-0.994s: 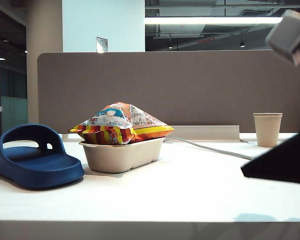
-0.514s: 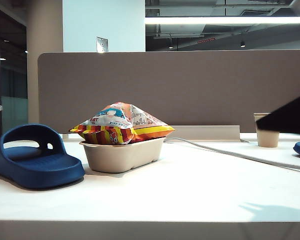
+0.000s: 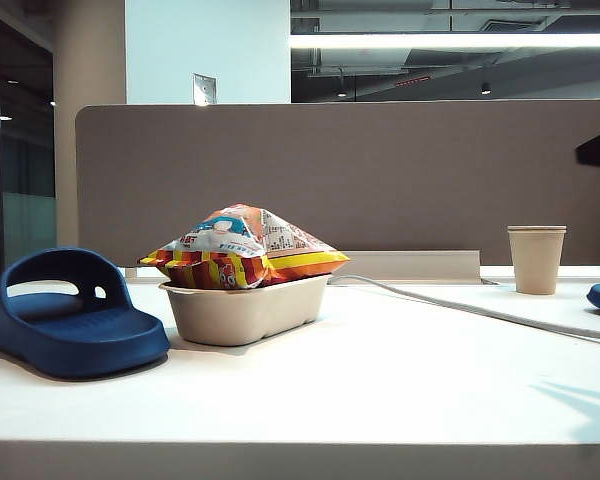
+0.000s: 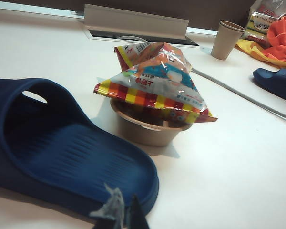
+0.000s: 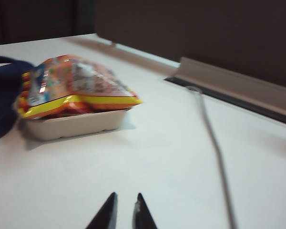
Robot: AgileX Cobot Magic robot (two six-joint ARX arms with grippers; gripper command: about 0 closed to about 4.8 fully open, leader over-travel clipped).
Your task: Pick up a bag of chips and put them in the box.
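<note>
The bag of chips (image 3: 242, 248), striped red, yellow and orange with a white-blue top, lies across the rim of the beige box (image 3: 245, 310) in the middle of the table. The left wrist view shows the bag (image 4: 157, 81) resting on the box (image 4: 143, 131) beyond a blue slipper. My left gripper (image 4: 124, 212) is shut and empty, hovering near the slipper's toe. In the right wrist view the bag (image 5: 71, 83) sits on the box (image 5: 74, 125) well away from my right gripper (image 5: 126, 198). That gripper is shut, only a thin slit between its tips, and holds nothing.
A large blue slipper (image 3: 65, 315) lies left of the box. A paper cup (image 3: 535, 258) stands at the back right, with a grey cable (image 3: 460, 300) running past it. Another blue slipper (image 4: 276, 81) and orange cloth (image 4: 281, 40) lie at the far right. A grey partition (image 3: 380, 170) backs the table.
The right arm has swung up and off to the right of the exterior view, leaving only a dark corner at the edge. Bag, box and slipper have not moved.
</note>
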